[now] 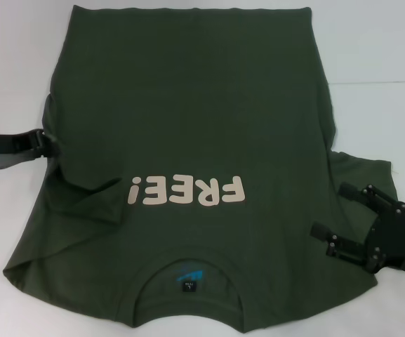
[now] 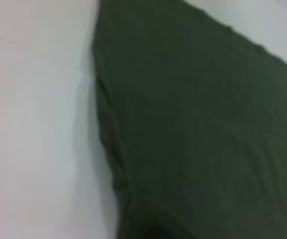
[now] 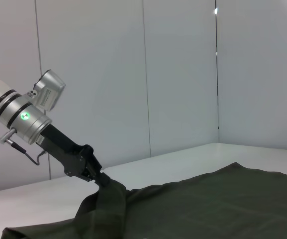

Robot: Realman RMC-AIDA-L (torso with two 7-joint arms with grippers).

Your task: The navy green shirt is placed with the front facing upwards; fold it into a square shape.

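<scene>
head view looks steeply down on the shirt (image 1: 188, 126); left wrist view hangs close over its edge; right wrist view looks low across it.

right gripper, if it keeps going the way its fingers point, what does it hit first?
Probably not the navy green shirt: the open right gripper points inward almost level over the right sleeve and would pass above the chest. Its exact height above the fabric is unclear.

White table (image 1: 384, 49) w/ navy green shirt (image 1: 188, 105) flat.
</scene>
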